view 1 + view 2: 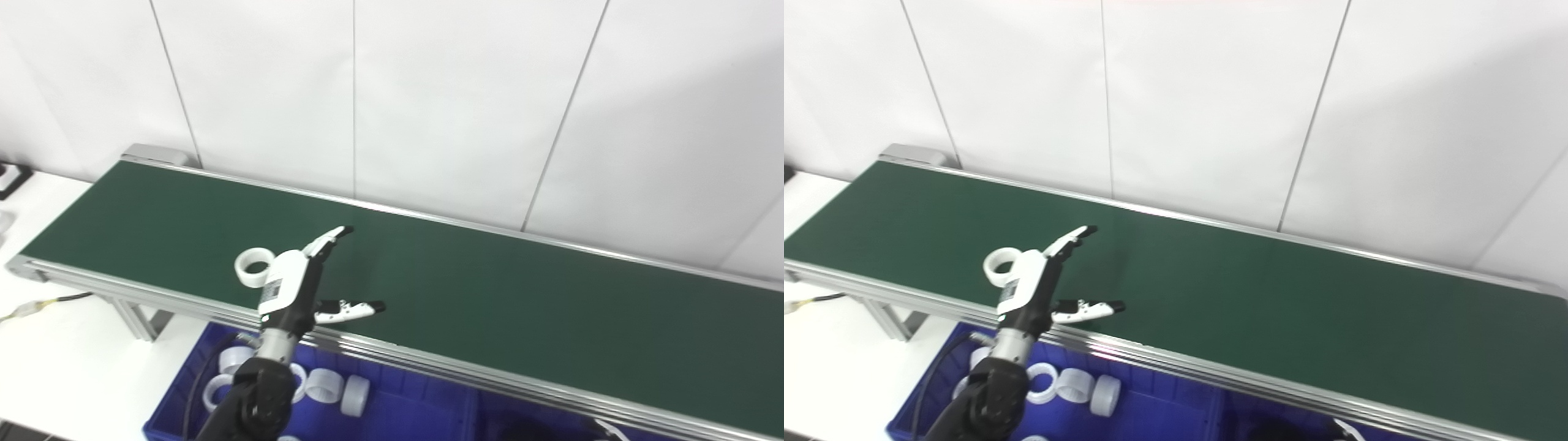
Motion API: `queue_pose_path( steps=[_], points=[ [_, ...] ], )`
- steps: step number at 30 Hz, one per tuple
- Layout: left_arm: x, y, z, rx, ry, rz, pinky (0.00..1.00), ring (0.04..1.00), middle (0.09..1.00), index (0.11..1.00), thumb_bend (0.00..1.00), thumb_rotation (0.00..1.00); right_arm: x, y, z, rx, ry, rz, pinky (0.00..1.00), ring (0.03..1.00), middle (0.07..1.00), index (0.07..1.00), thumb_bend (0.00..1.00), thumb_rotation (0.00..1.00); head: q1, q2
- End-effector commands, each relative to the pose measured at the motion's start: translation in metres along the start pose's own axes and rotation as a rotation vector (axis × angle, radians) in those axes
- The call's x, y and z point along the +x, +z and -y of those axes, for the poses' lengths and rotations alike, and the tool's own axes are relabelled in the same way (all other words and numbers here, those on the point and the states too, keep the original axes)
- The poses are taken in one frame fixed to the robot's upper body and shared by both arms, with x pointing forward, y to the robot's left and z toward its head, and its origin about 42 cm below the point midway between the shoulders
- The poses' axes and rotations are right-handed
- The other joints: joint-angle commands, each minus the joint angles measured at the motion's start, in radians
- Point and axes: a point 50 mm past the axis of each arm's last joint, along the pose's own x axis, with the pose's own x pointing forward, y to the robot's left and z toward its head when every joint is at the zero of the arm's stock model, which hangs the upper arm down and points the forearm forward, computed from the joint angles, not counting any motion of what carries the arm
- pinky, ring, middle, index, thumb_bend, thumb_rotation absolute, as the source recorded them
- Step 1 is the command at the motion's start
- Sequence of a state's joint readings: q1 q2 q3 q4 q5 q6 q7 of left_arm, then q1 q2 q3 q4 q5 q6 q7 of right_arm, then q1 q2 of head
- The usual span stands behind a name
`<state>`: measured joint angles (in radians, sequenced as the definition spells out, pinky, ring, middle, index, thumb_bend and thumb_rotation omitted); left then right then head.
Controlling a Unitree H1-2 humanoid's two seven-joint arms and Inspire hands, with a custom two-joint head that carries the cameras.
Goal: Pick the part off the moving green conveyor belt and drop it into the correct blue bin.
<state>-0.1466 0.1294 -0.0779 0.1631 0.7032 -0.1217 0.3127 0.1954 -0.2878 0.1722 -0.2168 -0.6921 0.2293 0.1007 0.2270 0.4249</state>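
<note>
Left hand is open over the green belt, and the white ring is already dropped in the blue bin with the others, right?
Not quite. The left hand is open over the green belt, but the white ring lies on the belt beside the hand, not in the blue bin. The left eye view shows it.

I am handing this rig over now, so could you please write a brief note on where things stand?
Left hand: open, fingers spread over the belt, holding nothing.
Right hand: only partly in view, at the bottom edge.
Ring: lies on the belt just left of the left hand, partly hidden behind it; contact unclear.
Bin: below the belt's near rail, already holding several white rings.
Done: none for this ring.
Left: grasp the ring, drop it in the bin.
</note>
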Motion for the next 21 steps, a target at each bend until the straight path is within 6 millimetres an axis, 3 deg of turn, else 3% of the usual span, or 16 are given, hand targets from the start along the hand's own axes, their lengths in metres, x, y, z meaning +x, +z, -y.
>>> queue_pose_path(
  steps=[1,21],
  points=[
    [0.015,0.005,-0.012,0.027,0.057,0.044,0.75,0.827,0.872,0.876,0.83,0.43,0.002,0.003,0.01,-0.02,-0.041,0.057,0.66,0.693,0.711,0.839,0.78,0.22,-0.003,0.001],
    [0.039,-0.021,-0.029,0.15,0.134,-0.072,0.77,0.852,0.892,0.892,0.83,0.27,0.002,0.003,0.009,-0.017,-0.04,0.051,0.66,0.698,0.71,0.841,0.78,0.23,-0.015,-0.001]
  ],
)
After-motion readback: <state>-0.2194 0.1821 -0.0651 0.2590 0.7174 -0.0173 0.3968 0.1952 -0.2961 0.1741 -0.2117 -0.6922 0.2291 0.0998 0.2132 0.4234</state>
